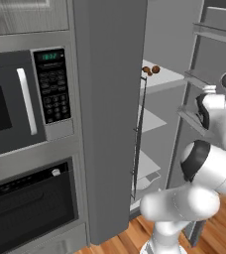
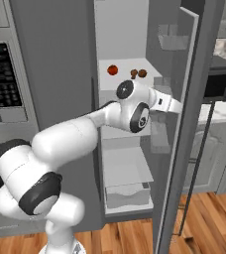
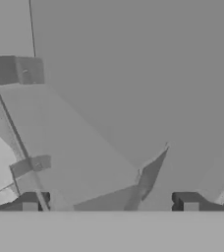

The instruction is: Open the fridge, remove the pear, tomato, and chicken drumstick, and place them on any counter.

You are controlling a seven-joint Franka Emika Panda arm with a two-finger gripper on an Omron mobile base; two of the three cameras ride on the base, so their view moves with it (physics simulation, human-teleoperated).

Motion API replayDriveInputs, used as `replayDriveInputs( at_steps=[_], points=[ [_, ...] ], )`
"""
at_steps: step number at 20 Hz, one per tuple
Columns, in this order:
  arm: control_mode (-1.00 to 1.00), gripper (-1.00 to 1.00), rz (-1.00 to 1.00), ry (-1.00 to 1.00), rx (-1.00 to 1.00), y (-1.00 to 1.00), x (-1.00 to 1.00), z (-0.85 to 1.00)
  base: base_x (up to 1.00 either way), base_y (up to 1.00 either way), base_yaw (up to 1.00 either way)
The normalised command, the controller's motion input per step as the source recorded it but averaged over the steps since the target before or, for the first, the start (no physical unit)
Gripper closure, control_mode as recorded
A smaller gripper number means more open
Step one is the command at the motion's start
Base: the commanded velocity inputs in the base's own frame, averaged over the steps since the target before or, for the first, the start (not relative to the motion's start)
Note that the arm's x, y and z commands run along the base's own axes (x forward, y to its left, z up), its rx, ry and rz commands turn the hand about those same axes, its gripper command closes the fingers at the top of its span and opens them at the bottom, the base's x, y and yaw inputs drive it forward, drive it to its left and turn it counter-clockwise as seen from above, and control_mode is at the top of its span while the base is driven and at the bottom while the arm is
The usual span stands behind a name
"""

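The fridge (image 1: 110, 99) stands with its right door (image 2: 184, 114) swung open and white inner shelves (image 2: 127, 168) showing. On an upper shelf lies the small red tomato (image 2: 112, 70), with two brown lumps (image 2: 138, 73) to its right; the lumps (image 1: 152, 70) also show in the left base view. My arm reaches into the opening and the hand points at the inner face of the open door. My gripper (image 3: 111, 203) is open, its fingertips (image 3: 35, 202) wide apart with nothing between them, close to the grey door panel. The marble counter (image 2: 224, 113) lies beyond the door.
The black microwave (image 1: 16, 99) and oven (image 1: 26, 208) column stands left of the fridge. Door bins (image 1: 209, 32) jut from the open door. A small black appliance (image 2: 219, 79) sits on the counter. Wood floor (image 2: 135, 233) lies below.
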Motion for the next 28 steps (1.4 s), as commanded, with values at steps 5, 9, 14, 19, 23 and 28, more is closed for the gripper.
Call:
replayDriveInputs(
  at_steps=[5, 9, 14, 19, 23, 28],
  points=[
    [-1.00, -1.00, 0.02, -0.22, -0.02, 0.38, -0.93, 0.33, 0.00, 0.00, 0.00],
    [-1.00, -1.00, 0.09, -0.02, -0.09, 1.00, -0.92, 0.56, 0.00, 0.00, 0.00],
    [-1.00, -1.00, 0.15, 0.13, 0.01, 1.00, -0.31, 0.64, 0.00, 0.00, 0.00],
    [-1.00, -1.00, 0.13, 0.27, 0.22, 1.00, 0.00, 0.72, 0.00, 0.00, 0.00],
    [-1.00, -1.00, 0.11, 0.32, 0.33, 1.00, -0.16, 0.43, 0.00, 0.00, 0.00],
    [-1.00, -1.00, 0.10, 0.19, 0.30, 0.78, -0.72, -0.11, 0.00, 0.00, 0.00]
  ],
)
